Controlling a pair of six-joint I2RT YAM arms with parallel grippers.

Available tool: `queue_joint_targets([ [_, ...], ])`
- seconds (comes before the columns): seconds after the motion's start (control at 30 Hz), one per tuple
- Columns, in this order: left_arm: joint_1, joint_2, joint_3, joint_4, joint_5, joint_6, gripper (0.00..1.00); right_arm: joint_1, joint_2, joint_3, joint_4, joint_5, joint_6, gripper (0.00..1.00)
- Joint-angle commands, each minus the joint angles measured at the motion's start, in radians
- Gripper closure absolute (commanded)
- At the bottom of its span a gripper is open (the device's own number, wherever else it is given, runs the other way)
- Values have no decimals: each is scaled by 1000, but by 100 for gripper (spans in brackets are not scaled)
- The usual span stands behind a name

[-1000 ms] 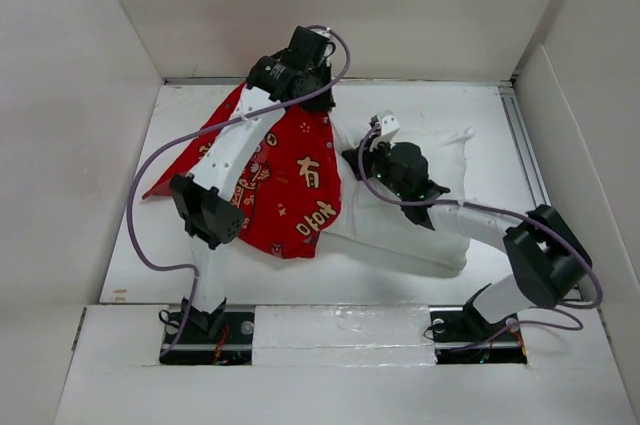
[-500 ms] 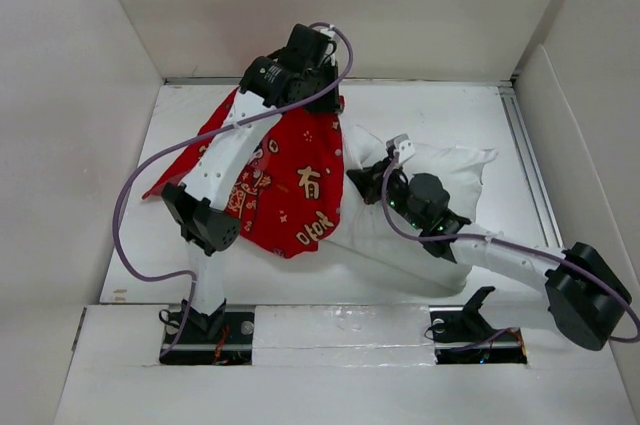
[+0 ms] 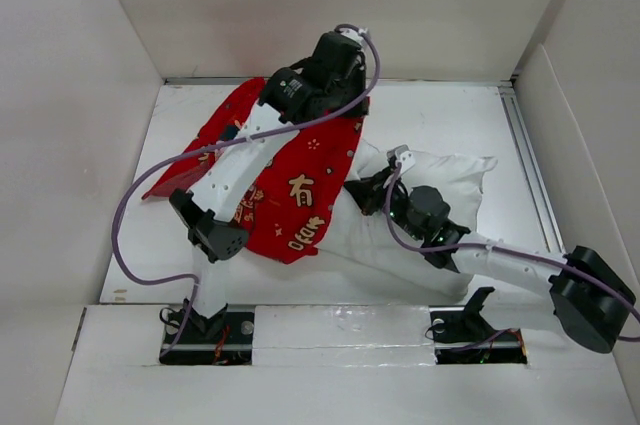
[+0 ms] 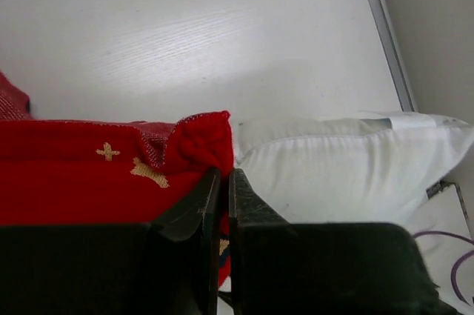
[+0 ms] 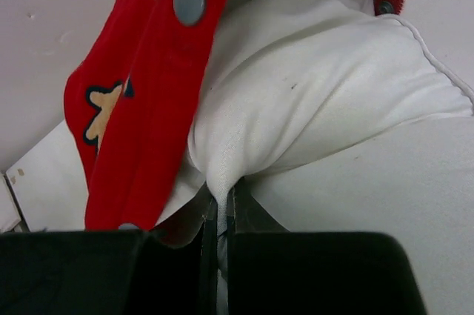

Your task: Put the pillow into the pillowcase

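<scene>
Left gripper (image 4: 221, 176) closed, pinching the red pillowcase (image 4: 81, 181) hem; smooth table (image 4: 185, 26) open toward 12 o'clock. Right gripper (image 5: 220, 207) clamps a plump white pillow (image 5: 311, 85) fold.

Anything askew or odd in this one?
Only the pillowcase: it hangs crooked over the left end of the pillow, one edge pinched in the left gripper; the right gripper pinches a pillow fold. No damage visible.

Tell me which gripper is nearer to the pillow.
Right. The right gripper is shut on a fold of the pillow itself. The left gripper pinches the pillowcase edge, with the pillow close beside it.
</scene>
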Motion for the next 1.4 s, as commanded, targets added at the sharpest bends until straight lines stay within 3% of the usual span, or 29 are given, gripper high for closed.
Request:
queue_joint_targets([
  [0.0,-123,-70,123,107,27,-36,100,28,-31,103,63,-24,19,100],
  [0.07,-166,-59,178,107,72,-47,100,28,-85,149,37,-24,-21,100],
  [0.27,-243,-99,131,131,149,-23,100,28,-276,265,-32,45,-128,100],
  [0.3,-252,-99,131,140,213,-12,100,28,-292,276,-46,68,-146,100],
  [0.4,-252,-110,105,151,252,4,100,28,-348,266,-31,197,-165,100],
  [0.5,-252,-111,23,117,166,37,100,28,-411,191,27,234,-136,100],
  [0.57,-252,-100,-80,129,204,48,100,28,-412,125,52,305,-111,100],
  [0.67,-273,-90,-112,186,214,30,100,19,-304,72,90,368,-59,100],
  [0.8,-286,-65,29,197,260,4,100,19,-127,-81,256,393,54,100],
  [0.97,-286,-105,-76,323,355,-33,100,19,123,-133,552,389,120,100],
  [1.13,-275,-5,-204,306,274,-6,100,30,191,-118,612,399,130,100],
  [1.23,-246,53,-247,329,324,-7,100,42,201,-184,696,460,140,100],
  [1.3,-246,71,-247,372,352,-16,100,42,201,-216,742,487,140,100],
  [1.37,-246,114,-154,372,408,-30,100,42,201,-228,756,496,131,100],
])
